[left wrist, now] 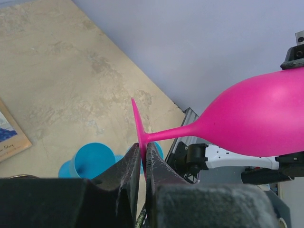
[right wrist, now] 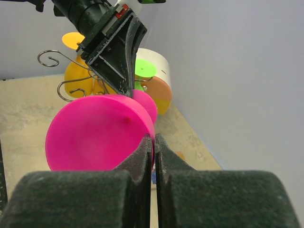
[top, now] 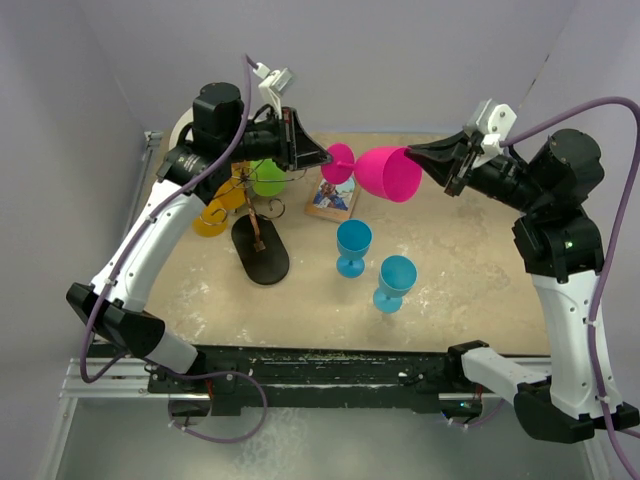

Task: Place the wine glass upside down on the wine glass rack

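Note:
A pink wine glass hangs level in the air between both grippers, above the back of the table. My left gripper is shut on its round foot, with the stem and bowl pointing away to the right. My right gripper is shut on the bowl's rim, one finger inside and one outside. The wine glass rack, dark wire with a black oval base, stands left of the glass below my left arm. Its curled hooks show in the right wrist view.
A yellow glass and a green glass hang on the rack. Two blue glasses stand upright mid-table. A small book lies under the pink glass. A white cylinder with an orange inside stands by the back wall.

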Robot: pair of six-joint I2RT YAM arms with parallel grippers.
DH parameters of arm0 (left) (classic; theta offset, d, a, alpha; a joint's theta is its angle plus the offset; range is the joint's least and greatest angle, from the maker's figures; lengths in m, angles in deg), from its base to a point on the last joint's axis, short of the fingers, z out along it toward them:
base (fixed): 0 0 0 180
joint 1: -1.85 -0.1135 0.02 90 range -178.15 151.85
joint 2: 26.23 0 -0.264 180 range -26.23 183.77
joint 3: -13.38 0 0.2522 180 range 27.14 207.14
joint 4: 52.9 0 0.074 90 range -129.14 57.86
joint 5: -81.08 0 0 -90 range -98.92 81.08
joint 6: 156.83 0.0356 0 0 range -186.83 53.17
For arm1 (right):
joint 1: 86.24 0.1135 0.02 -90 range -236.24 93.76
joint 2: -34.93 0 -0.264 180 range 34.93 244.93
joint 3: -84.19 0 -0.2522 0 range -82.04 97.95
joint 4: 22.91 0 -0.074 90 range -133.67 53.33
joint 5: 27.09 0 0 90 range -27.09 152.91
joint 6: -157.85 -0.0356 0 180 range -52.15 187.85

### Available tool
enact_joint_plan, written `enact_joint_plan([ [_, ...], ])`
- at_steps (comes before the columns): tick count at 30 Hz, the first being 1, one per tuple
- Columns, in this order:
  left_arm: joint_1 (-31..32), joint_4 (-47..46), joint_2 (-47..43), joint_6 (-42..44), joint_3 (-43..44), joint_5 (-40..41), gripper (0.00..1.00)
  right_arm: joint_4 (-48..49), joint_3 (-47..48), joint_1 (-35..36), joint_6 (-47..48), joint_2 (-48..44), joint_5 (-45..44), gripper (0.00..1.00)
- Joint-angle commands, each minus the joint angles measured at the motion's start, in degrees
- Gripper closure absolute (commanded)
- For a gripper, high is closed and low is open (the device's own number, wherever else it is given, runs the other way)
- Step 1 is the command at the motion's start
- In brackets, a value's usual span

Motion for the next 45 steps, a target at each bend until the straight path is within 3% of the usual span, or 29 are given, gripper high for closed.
enact_joint_plan([
  [1, 0.39, -3.09, -0.25, -1.45, 0.43, -2.11, 0.92, 2.14, -0.12, -0.04, 0.54, -1.00, -0.57, 1.00],
  [3, 0.40, -3.48, -0.37, -1.60, 0.29, -3.00, 1.00, 2.35, -0.50, -0.03, 0.28, -1.21, -0.86, 1.00],
  [7, 0.32, -4.19, -1.28, -1.80, 0.22, -3.87, 1.00, 2.41, -1.25, -0.09, 0.16, -1.82, -1.43, 0.99],
  [15, -1.32, -3.09, -3.79, -0.37, 0.18, -2.16, 1.00, 1.15, -2.32, -0.49, 1.59, -3.39, -1.34, 0.64],
  [19, -3.50, -2.70, -5.25, 0.08, -0.02, -1.62, 1.00, -0.38, -2.30, -1.18, 2.74, -4.52, -0.62, 0.34],
  [23, -5.15, -1.98, -6.73, 1.85, 0.05, 0.50, 1.00, -1.77, -2.00, -2.44, 2.47, -5.87, -0.43, 0.22],
  [31, -10.65, 0.28, -10.06, 4.53, 1.24, 4.18, 1.00, -4.93, -4.45, -5.23, 2.18, -9.52, -2.97, 0.17],
  [38, -11.93, 4.31, -13.27, 14.84, 4.01, 14.93, 1.00, -2.72, -15.43, -5.48, 3.37, -11.27, -1.80, 0.12],
  [45, -11.91, 6.76, -13.29, 24.32, 8.11, 23.91, 1.00, -3.66, -24.20, -5.48, 4.09, -8.64, -7.04, 0.11],
])
